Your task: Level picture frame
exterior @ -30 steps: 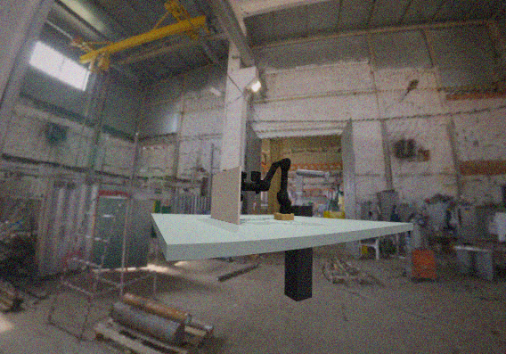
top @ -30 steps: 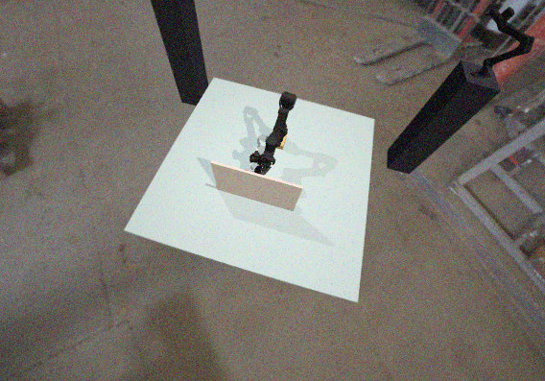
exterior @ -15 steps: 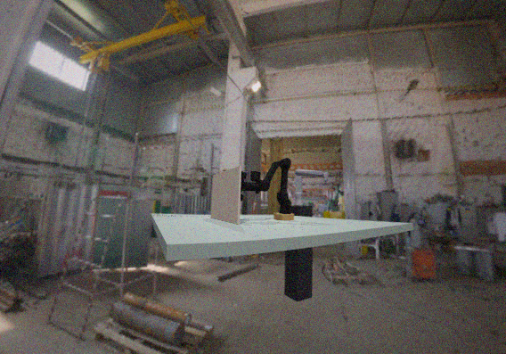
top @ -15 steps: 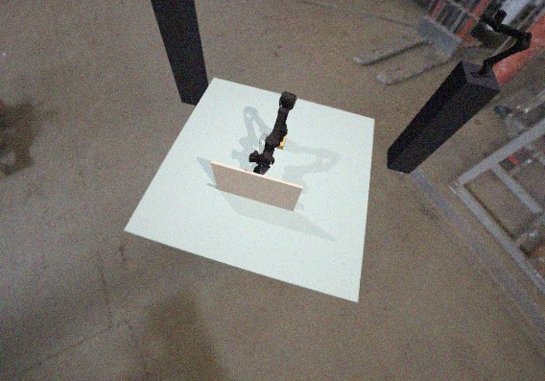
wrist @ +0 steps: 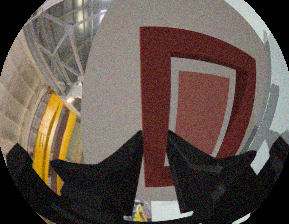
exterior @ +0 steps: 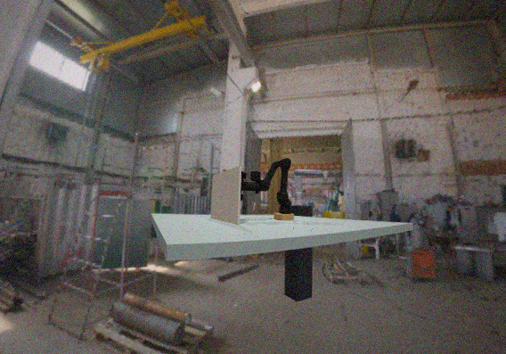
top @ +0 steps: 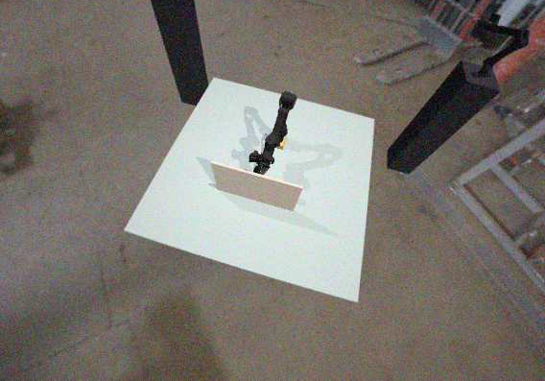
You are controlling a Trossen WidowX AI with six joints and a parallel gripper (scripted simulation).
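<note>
Gripper [wrist: 153, 163] clamped on left bar of red picture frame [wrist: 155, 96], centre of wrist view; frame against pale wall panel [top: 256, 190], tilted.

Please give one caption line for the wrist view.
Gripper fingers shut on the red picture frame's edge.

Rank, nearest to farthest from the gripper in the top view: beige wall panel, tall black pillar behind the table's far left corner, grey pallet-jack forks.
1. Beige wall panel, right at the gripper.
2. Tall black pillar, far left.
3. Grey pallet-jack forks, far right.
</note>
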